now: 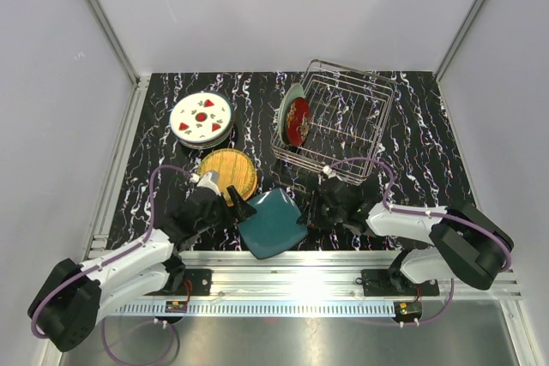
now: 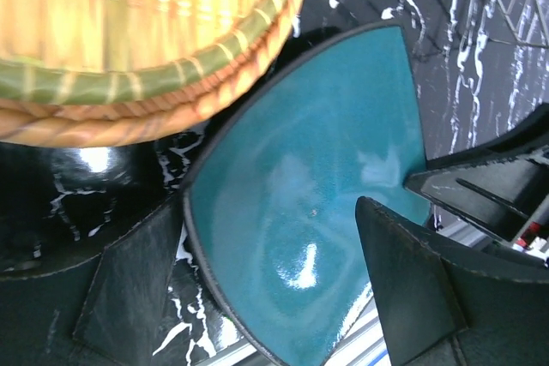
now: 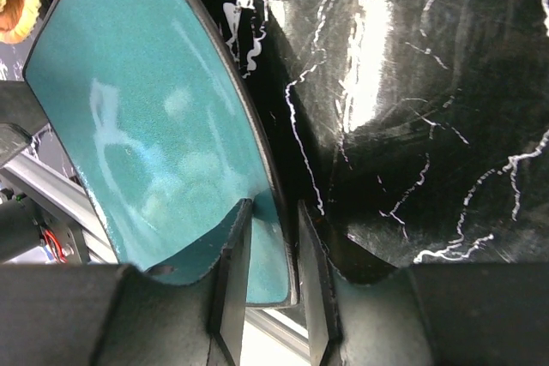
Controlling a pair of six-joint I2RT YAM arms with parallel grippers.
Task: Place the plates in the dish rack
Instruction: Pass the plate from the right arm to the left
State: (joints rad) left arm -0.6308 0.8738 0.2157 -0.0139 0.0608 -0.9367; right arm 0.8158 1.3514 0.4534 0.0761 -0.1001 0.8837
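From above, the teal plate (image 1: 273, 223) sits at lower centre of the frame, near the front edge of the table (image 1: 420, 177), between the two grippers. The left gripper (image 1: 243, 209) is at its left edge and the right gripper (image 1: 316, 210) at its right edge. The dish rack (image 1: 343, 117) stands at upper right, close beyond the teal plate. It holds a red plate (image 1: 298, 121) upright at its left end, with a mint-green plate (image 1: 290, 100) just behind it. The orange-tan plate (image 1: 230, 171) lies just up and left of the teal one, crowding the left gripper. The strawberry plate (image 1: 201, 116) is at upper left.

In the left wrist view the left fingers stand wide – one at lower left, one at lower right – with the teal plate between them, apparently untouched. The orange-tan plate's woven rim fills the top left, and the right gripper reaches in from the right edge.

In the right wrist view the right fingers are narrow, closed on the teal plate's rim at bottom centre – one pad on its glazed face, the other beneath. Bare marbled table fills the right half.
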